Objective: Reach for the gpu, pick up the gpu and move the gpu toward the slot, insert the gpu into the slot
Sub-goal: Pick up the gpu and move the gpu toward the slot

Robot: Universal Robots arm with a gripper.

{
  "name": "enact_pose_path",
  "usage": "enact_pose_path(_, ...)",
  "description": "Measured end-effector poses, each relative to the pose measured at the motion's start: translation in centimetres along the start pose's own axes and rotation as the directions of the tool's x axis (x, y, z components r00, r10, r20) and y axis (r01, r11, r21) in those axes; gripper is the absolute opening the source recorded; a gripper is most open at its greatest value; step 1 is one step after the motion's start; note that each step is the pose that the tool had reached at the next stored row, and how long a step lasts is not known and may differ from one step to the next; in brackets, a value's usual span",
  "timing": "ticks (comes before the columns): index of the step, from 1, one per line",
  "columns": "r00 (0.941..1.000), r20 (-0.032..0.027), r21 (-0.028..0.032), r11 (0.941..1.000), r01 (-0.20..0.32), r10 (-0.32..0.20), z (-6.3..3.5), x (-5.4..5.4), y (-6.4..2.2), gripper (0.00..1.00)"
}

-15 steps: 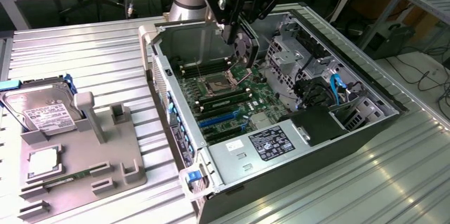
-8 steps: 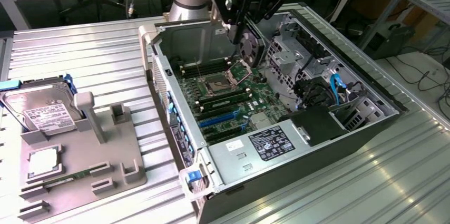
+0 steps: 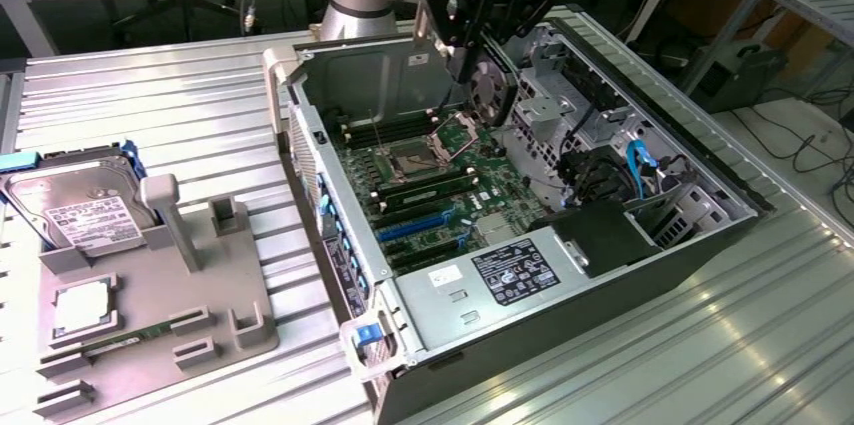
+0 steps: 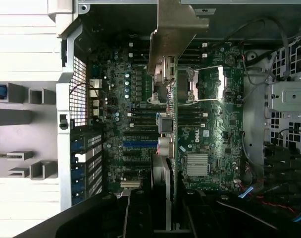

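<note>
Gripper [image 3: 467,63] [image 4: 166,210]: black, two-fingered, pointed down over the open computer case; its fingers were clamped on the top edge of the gpu, one on each face.
Gpu [image 3: 491,95] [image 4: 169,163]: hung straight beneath the gripper, held on edge; the exterior view showed its black shroud and round fan, and the wrist view showed it as a thin strip.
Bracket [image 4: 176,29]: silver metal plate at the gpu's far end from the fingers, over the edge of the case.
Motherboard [image 3: 441,185] [image 4: 215,124]: green, lying flat below the held gpu and apart from it.
CPU socket [image 3: 451,135] [image 4: 206,85]: on the board just beside the line of the gpu, its metal frame catching light.
Blue slots [image 3: 407,228] [image 4: 140,144]: on the board, near the gripper's underside and to one side of the card; nothing sat in them.
Finned heatsink [image 4: 197,163]: on the other side of the card from the blue slots.
Power supply [image 3: 507,270]: grey box with a dark label, farther from the tool, at the case's near end.
Computer case [image 3: 300,145] [image 4: 71,99]: lying on its side, open upward, surrounding the board.
Grey fixture [image 3: 160,315]: well away from the tool, toward the exterior view's left, on the ribbed metal table [image 3: 174,105].
Hard drive [image 3: 74,207]: stood at the fixture's far side.
Memory stick [image 3: 134,335]: lay flat on the fixture.
</note>
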State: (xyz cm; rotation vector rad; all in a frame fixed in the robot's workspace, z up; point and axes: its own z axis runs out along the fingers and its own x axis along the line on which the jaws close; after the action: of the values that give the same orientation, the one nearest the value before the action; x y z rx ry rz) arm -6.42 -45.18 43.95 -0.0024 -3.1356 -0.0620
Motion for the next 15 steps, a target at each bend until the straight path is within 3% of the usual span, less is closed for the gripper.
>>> enact_pose_path(6, 1.0, 0.0, -0.0002, 1.0, 0.0, 0.0, 0.17, -1.26, -0.01, 0.28)
enact_pose_path(15, 1.0, 0.0, 0.0, 1.0, 0.0, 0.0, 0.17, -1.32, -0.01, 0.28)
